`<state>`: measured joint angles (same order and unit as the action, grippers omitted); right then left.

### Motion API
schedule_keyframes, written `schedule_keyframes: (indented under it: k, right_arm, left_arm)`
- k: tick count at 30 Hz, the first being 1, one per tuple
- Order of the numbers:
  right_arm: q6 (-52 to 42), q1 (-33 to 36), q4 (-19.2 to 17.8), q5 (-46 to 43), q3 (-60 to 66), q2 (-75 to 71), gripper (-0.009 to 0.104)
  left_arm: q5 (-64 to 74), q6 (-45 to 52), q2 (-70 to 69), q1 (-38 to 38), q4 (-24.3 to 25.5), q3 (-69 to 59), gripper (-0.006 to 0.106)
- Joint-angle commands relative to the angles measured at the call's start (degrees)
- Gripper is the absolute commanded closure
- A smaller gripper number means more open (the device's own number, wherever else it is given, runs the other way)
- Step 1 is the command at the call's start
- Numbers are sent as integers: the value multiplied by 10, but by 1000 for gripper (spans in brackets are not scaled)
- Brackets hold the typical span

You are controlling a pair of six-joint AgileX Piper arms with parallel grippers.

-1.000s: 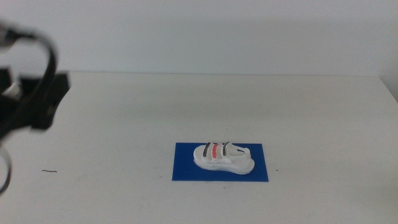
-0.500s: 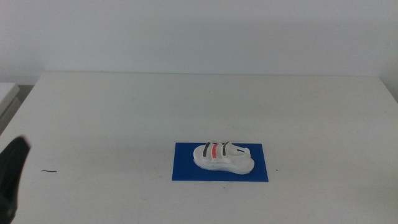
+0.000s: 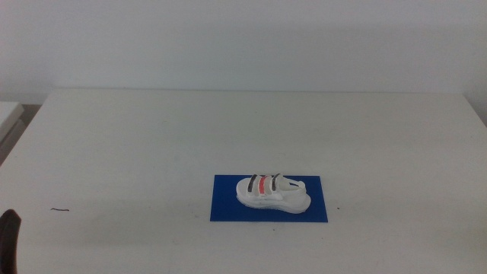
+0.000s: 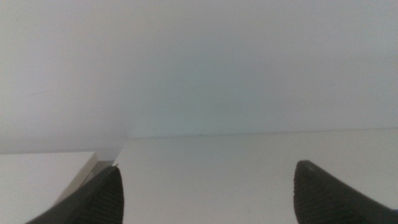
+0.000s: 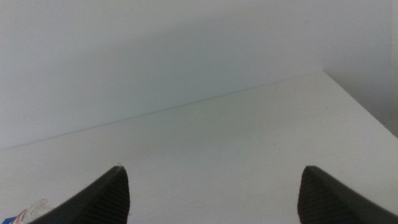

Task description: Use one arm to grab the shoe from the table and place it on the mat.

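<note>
The white shoe (image 3: 272,192) with two dark straps and one red strap lies on the blue mat (image 3: 226,204) on the white table (image 3: 152,144), right of centre toward the front. No gripper touches it. My left gripper (image 4: 205,190) is open and empty; only a dark sliver of that arm (image 3: 7,236) shows at the middle view's bottom left corner. My right gripper (image 5: 211,193) is open and empty, out of the middle view. A bit of the shoe (image 5: 31,213) shows beside one right jaw.
A small dark mark (image 3: 59,209) lies on the table at the front left. The table's far edge meets a plain white wall. A lower white surface (image 3: 9,114) stands past the table's left edge.
The left arm has withdrawn from the left side of the middle view down to the bottom left corner. The shoe and mat have not moved.
</note>
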<state>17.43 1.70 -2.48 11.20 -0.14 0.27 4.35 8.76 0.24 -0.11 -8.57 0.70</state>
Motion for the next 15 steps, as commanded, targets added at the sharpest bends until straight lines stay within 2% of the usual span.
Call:
schedule_keyframes:
  k: [1,5,15]
  right_arm:
    - [-2,0,-3,-6,1,-3,16]
    - [-2,0,-3,-6,1,-3,16]
    - [-2,0,-3,-6,1,-3,16]
  left_arm:
    - [-4,0,-2,0,2,0,7]
    - [1,0,-2,0,25,0,7]
    - [3,0,-2,0,25,-7,7]
